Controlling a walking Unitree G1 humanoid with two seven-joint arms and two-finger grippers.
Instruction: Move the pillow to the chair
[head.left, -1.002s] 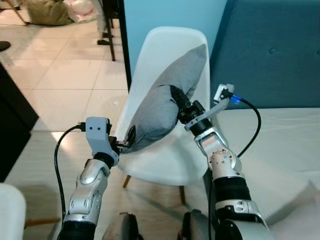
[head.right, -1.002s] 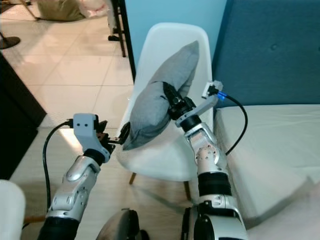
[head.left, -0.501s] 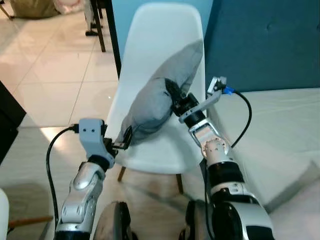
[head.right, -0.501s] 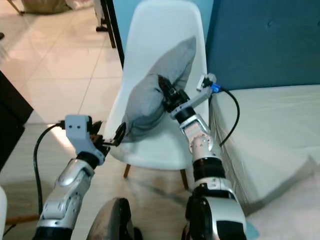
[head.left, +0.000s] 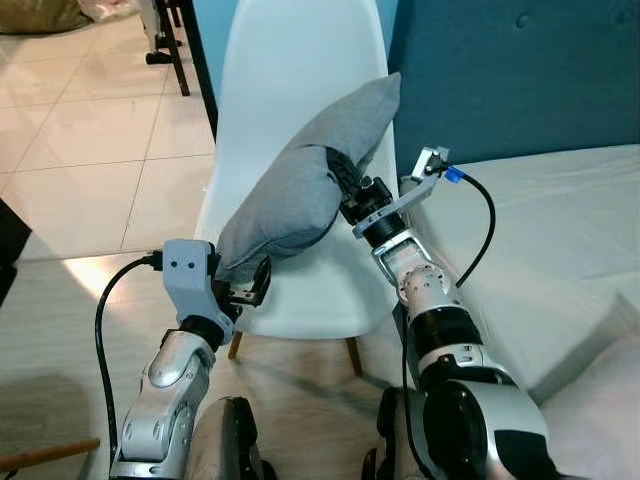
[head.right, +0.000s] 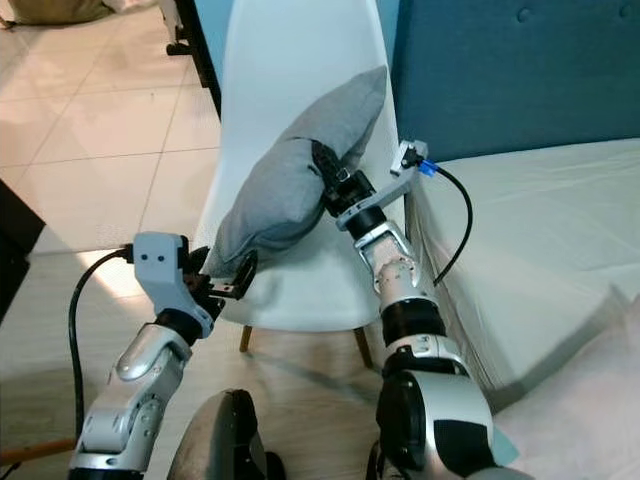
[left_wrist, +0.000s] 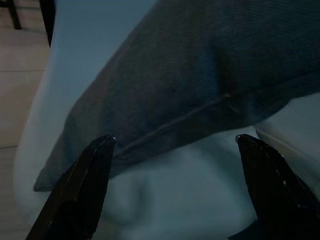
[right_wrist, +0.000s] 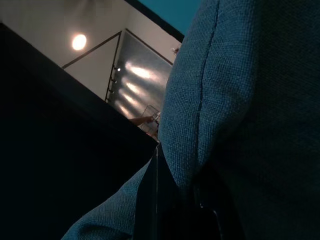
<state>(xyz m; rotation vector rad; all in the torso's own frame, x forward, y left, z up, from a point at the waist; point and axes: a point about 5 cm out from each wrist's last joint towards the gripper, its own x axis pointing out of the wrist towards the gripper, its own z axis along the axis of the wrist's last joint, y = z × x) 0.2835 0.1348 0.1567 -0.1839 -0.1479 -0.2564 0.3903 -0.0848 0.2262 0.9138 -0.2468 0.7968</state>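
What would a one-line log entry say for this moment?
pillow: over chair seat, held in the air | right gripper: shut on pillow | left gripper: open beneath pillow's lower corner

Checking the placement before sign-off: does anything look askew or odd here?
The grey pillow slants across the white chair, not flat on the seat. The right claw pinches its edge; the left claw sits open below its lower corner.

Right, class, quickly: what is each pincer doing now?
Left pincer: open, just below the grey fabric pillow.
Right pincer: shut on the pillow.
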